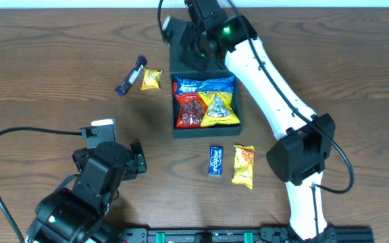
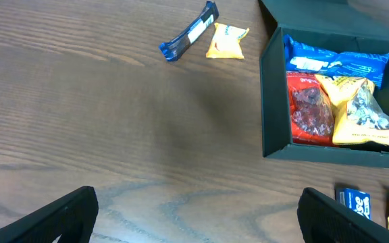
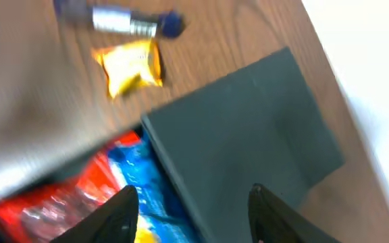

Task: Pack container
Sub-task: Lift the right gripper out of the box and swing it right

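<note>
The container [image 1: 206, 128], a dark teal box, stands open mid-table with its flap lid [image 1: 181, 32] laid back behind it. Inside lie a blue packet [image 1: 204, 86], a red packet [image 1: 190, 110] and a yellow packet [image 1: 219, 108]. My right gripper [image 1: 197, 48] hovers over the lid's hinge; in the right wrist view it [image 3: 191, 219] is open, the box's rear edge [image 3: 174, 169] lying between its fingers, which grip nothing. My left gripper [image 2: 198, 226] stands wide open and empty over bare wood to the box's lower left [image 1: 112, 142].
Left of the box lie a dark blue bar [image 1: 131, 75] and a small yellow packet [image 1: 151, 79]. In front of it lie a small blue packet [image 1: 215, 160] and an orange-yellow packet [image 1: 244, 165]. The right arm [image 1: 275, 94] stretches along the box's right side.
</note>
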`<state>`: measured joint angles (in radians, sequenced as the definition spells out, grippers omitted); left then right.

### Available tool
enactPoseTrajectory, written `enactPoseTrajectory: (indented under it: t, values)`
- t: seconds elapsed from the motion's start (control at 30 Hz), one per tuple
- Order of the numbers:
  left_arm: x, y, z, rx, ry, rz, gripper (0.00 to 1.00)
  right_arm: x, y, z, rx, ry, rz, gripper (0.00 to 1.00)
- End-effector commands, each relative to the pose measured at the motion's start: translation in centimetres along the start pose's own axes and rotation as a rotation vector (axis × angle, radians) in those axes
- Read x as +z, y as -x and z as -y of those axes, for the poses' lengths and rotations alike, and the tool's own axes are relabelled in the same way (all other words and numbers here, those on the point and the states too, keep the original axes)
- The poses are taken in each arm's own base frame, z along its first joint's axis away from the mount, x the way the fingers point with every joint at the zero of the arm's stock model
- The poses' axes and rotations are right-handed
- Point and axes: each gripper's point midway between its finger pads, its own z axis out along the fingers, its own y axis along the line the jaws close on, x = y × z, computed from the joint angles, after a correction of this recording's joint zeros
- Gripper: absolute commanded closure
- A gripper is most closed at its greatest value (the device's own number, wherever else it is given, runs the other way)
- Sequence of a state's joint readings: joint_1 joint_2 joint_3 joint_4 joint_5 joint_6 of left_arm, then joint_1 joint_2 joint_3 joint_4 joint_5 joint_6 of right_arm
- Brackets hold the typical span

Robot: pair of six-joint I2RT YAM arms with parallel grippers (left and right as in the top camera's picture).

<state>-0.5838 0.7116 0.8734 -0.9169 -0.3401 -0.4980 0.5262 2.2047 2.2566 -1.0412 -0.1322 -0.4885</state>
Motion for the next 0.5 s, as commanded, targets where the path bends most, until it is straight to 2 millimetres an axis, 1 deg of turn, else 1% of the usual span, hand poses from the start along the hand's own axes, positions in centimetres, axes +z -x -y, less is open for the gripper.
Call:
enactPoseTrajectory:
  t: [0.0, 0.07, 0.1, 0.27, 0.37, 0.43, 0.47]
  values:
    - [0.0, 0.0, -0.2, -0.007, 0.010, 0.000, 0.05, -1.8, 1.7, -1.1, 0.381, 0.041, 0.039, 0.51]
    - [0.0, 0.0, -0.2, -0.007, 0.010, 0.000, 0.05, -2.8, 1.8, -1.6, 0.483, 0.050, 0.022, 0.54]
    - [0.0, 0.0, -0.2, -0.008, 0.010, 0.000, 0.05, -3.3, 1.8, -1.9, 0.510, 0.054, 0.015, 0.59]
    - [0.0, 0.0, -0.2, -0.007, 0.010, 0.000, 0.05, -6.5, 1.8, -2.4, 0.623, 0.038, 0.011, 0.52]
    - [0.0, 0.0, -0.2, -0.007, 0.010, 0.000, 0.05, -8.5, 1.2, -1.5, 0.718, -0.046, 0.009, 0.51]
    - [0.0, 0.0, -0.2, -0.008, 0.010, 0.000, 0.05, -9.9, 0.7, -0.8, 0.788, -0.111, 0.013, 0.48]
    - [0.0, 0.0, -0.2, -0.007, 0.010, 0.000, 0.05, -10.4, 0.5, -0.7, 0.800, -0.120, 0.013, 0.46]
